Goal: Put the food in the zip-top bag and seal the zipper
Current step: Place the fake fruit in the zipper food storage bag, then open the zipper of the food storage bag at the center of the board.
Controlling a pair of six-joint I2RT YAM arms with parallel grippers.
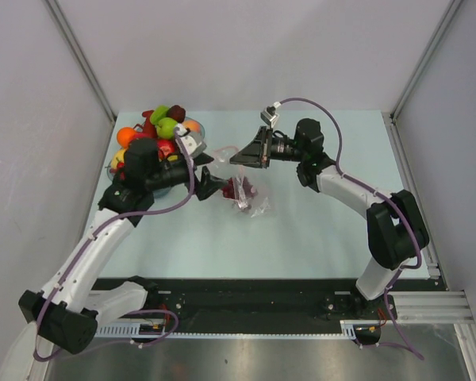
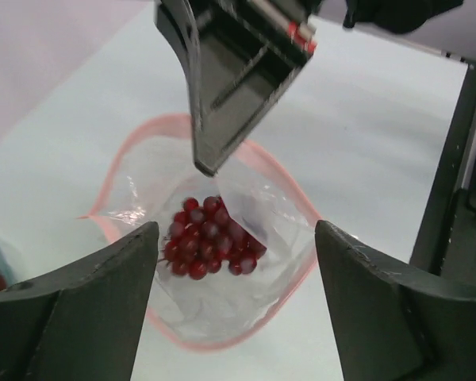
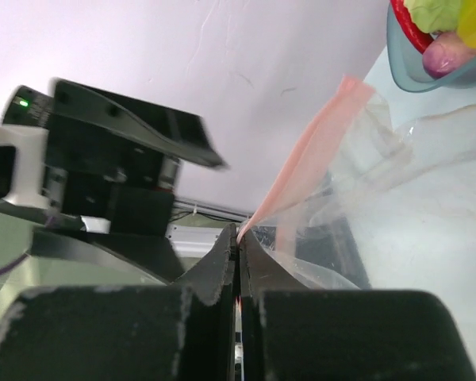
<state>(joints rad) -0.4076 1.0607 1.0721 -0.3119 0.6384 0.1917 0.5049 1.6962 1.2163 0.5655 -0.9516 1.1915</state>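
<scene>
From above, we see a pale green bench (image 1: 317, 238) enclosed by grey walls (image 1: 32, 119). The zip-top bag (image 1: 250, 198) lies mid-frame with the grape bunch (image 1: 239, 189) inside. The rest of the food (image 1: 160, 125) is heaped in a dish (image 1: 197, 127) at upper left.

In the left wrist view, the left claw (image 2: 236, 238) gapes, released, over the bag.

In the right wrist view, the right claw (image 3: 238, 238) is clenched on the zipper (image 3: 317, 151), holding it raised against the walls.
</scene>
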